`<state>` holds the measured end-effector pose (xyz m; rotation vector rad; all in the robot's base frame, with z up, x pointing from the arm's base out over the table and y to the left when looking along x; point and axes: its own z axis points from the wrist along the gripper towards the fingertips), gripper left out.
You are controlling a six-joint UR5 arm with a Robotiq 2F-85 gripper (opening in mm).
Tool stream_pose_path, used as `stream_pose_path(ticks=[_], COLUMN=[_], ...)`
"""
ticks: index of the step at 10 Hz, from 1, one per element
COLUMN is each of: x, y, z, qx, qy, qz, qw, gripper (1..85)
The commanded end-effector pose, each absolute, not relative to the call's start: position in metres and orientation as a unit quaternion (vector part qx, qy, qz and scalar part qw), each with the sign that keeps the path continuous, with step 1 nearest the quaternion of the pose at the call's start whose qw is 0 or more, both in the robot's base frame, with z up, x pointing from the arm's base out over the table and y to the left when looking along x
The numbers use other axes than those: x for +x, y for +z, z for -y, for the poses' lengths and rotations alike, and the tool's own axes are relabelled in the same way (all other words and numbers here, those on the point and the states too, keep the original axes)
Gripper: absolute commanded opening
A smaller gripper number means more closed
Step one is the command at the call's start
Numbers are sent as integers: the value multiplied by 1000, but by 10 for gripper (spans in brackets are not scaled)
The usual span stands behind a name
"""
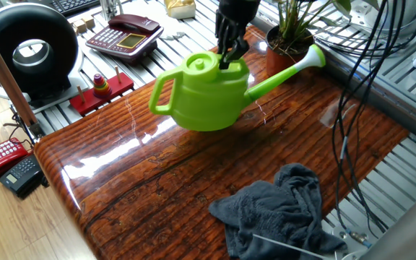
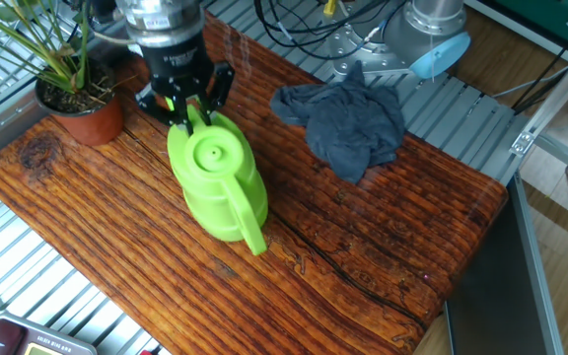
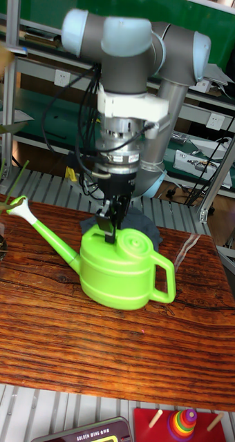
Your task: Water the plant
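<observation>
The green watering can (image 1: pixel 201 94) is level and low on the wooden table (image 1: pixel 157 188), its spout (image 1: pixel 295 65) ending beside the plant. I cannot tell if its base touches the wood. My gripper (image 1: pixel 229 55) is shut on the can's top rim next to the lid; the same grip shows from the other side at the gripper (image 2: pixel 185 106) and can (image 2: pixel 215 187), and in the tall view at the gripper (image 3: pixel 110 231) and can (image 3: pixel 124 276). The plant (image 2: pixel 37 44), thin green leaves in a terracotta pot (image 2: pixel 85 116), stands at the table corner; its pot (image 1: pixel 284 52) is just behind the spout.
A crumpled dark grey cloth (image 1: pixel 280 213) lies on the table's far end from the plant. Off the table are a red telephone (image 1: pixel 125 35), a black ring-shaped device (image 1: pixel 31 47), a red ring toy (image 1: pixel 101 87) and hanging cables (image 1: pixel 367 87). The arm's base (image 2: pixel 422 30) stands behind the cloth.
</observation>
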<state>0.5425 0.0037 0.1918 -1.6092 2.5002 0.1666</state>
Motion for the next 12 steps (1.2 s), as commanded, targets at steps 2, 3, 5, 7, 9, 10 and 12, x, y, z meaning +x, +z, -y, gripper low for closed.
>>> stream_pose_path(ticks=[2, 3, 5, 7, 9, 10, 12], x=[552, 551, 552, 558, 559, 557, 549], y=[175, 169, 153, 143, 146, 149, 177], z=[-11, -3, 7, 1, 1, 3, 18], qx=[-532, -532, -526, -520, -501, -487, -485], qy=[52, 40, 18, 26, 19, 25, 50], qz=[-840, -842, -848, -850, -862, -870, -872], qw=[91, 79, 63, 72, 74, 73, 48], gripper=[10, 10, 10, 10, 57, 123, 573])
